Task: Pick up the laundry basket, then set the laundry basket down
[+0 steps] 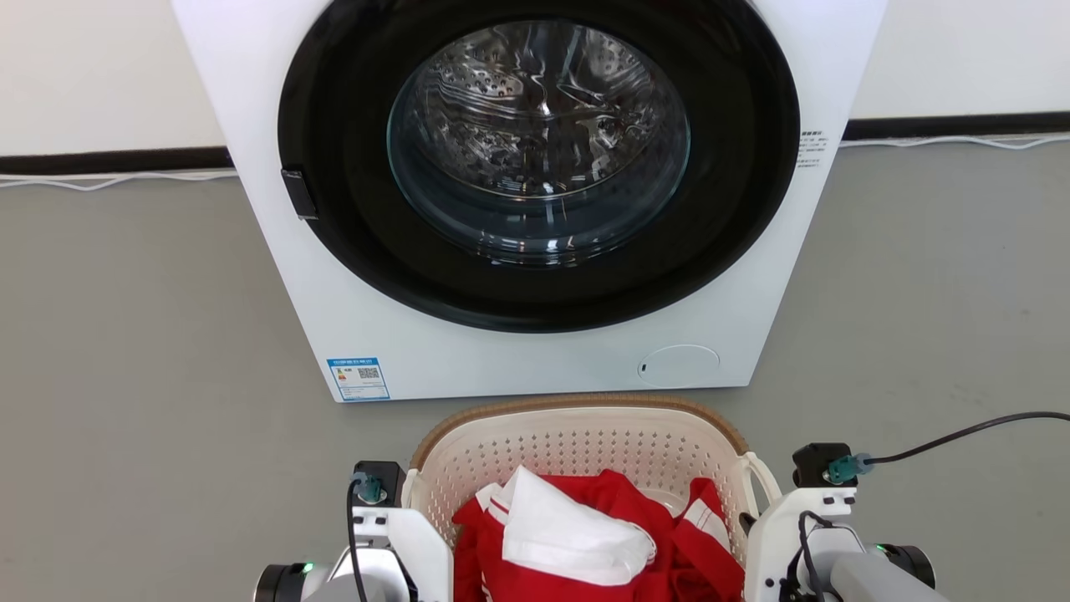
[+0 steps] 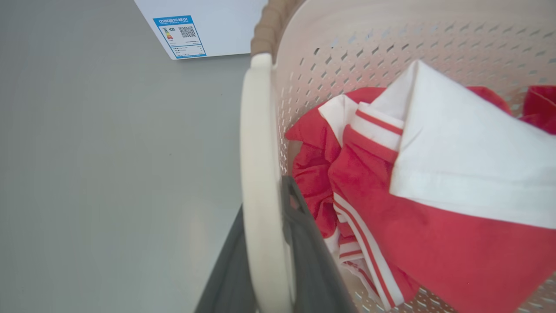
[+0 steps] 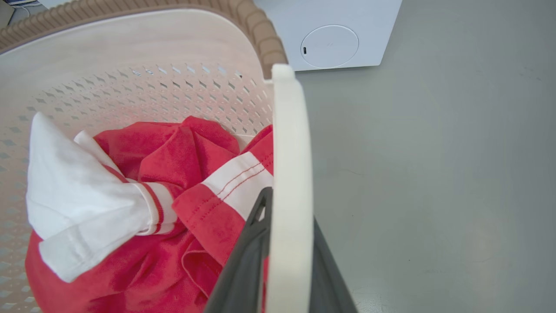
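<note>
My left gripper (image 2: pixel 265 200) and right gripper (image 3: pixel 289 208) pinch, jaws narrow, the white loop handles (image 2: pixel 256 130) of the cream perforated plastic laundry basket (image 1: pixel 585 447), just before the white washing machine (image 1: pixel 501 359). Pick-up step. It may be off the grey floor (image 1: pixel 125 334), though I can't tell. Next I'd raise both arms evenly.

Left hand (image 2: pixel 264 198) clamped, right hand (image 3: pixel 289 208) clamped, both wrists low, apart

Head cam fwd/down, wrist cams close, all share laundry basket (image 1: pixel 585 443)

laundry basket (image 1: pixel 577 443) between left gripper (image 2: pixel 265 195) and right gripper (image 3: pixel 289 208) | clothes (image 1: pixel 585 535) inside | washing machine (image 1: pixel 535 351) beyond both fingertips
</note>
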You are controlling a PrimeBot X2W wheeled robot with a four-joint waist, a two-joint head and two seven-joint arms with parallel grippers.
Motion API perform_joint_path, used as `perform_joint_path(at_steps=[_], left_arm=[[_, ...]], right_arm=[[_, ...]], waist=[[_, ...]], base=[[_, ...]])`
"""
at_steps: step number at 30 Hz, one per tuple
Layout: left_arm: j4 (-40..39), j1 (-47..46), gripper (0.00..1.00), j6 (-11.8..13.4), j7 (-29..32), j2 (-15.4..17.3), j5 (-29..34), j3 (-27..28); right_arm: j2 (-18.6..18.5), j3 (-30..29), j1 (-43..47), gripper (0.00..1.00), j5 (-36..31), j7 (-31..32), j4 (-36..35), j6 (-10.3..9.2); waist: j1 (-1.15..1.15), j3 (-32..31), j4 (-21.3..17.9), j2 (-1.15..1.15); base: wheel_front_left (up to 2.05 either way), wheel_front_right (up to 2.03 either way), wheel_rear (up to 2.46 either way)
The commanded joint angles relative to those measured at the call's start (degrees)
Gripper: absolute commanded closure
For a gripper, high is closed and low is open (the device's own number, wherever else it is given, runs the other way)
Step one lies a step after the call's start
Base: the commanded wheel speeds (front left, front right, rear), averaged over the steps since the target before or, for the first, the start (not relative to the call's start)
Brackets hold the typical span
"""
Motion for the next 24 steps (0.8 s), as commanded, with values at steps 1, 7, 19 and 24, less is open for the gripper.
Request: perform_joint_path(at_steps=[1,7,19,24], left_arm=[[-0.5,-0.6,1.00,-0.6,0.1,0.8,-0.3,0.4],[-0.6,0.2,1.00,-0.9,1.5,0.8,-1.2,-0.4],[-0.5,0.0,1.00,-1.1,1.8,0.8,-2.3,-1.5],[-0.5,-0.1,1.00,-1.2,1.8,0.8,-2.7,-2.0]], right_arm=[[0.6,1.2,-0.6,1.00,-0.1,-0.1,-1.0,0.44],[0.6,1.7,-0.3,1.00,0.6,0.9,-1.0,0.44],[0.7,3.2,-0.4,1.00,2.1,1.2,-1.0,0.44],[0.7,3.3,-0.4,1.00,2.1,1.1,-1.0,0.44]], waist=[[0.00,-0.4,0.1,0.00],[0.00,-1.4,0.2,0.00],[0.00,-1.1,-0.1,0.00],[0.00,-1.0,-0.2,0.00]], base=[[0.00,0.00,0.00],[0.00,0.00,0.00],[0.00,0.00,0.00],[0.00,0.00,0.00]])
